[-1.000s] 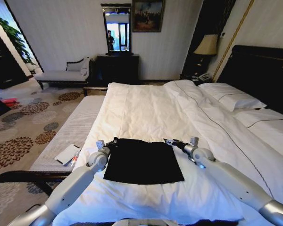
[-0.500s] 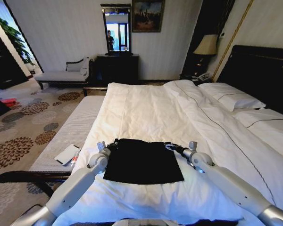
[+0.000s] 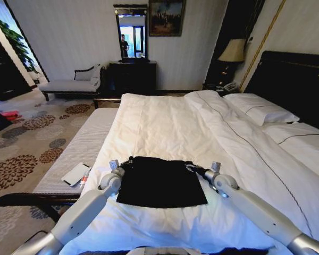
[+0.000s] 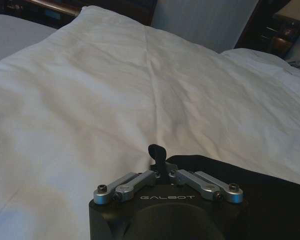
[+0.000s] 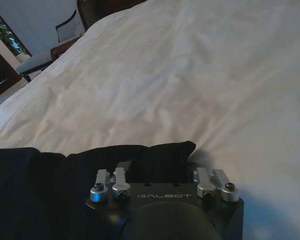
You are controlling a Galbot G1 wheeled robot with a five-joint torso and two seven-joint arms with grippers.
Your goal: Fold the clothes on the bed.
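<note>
**Both grippers at far corners of the clothes**

Head view: the clothes (image 3: pixel 160 183) lie flat as a dark rectangle w/ a puckered far edge, lower centre of frame, on the white duvet near the front edge of the bed (image 3: pixel 165 122). Left gripper (image 3: pixel 126 161) sits at the far-left corner of the clothes, lower left of centre; right gripper (image 3: pixel 193 168) at the far-right corner, lower right of centre. Both arms run in from the bottom edge, one each side of the clothes.

Left wrist view: left gripper (image 4: pixel 159 159) at bottom centre, fingers pressed together, a small black tip sticking up right at the edge of the clothes (image 4: pixel 260 195), which fill the lower right. Can't tell if any fabric is caught between them. Duvet fills the rest.

Right wrist view: right gripper (image 5: pixel 160 167) bottom centre, fingers at a raised corner of the clothes (image 5: pixel 55 185); open, but whether they're closing, can't tell. Clothes run to the lower left of frame.

Bench (image 3: pixel 77 154) along the bed's left side, mid-left of head view, w/ a small white item (image 3: pixel 76 173) on it.
</note>
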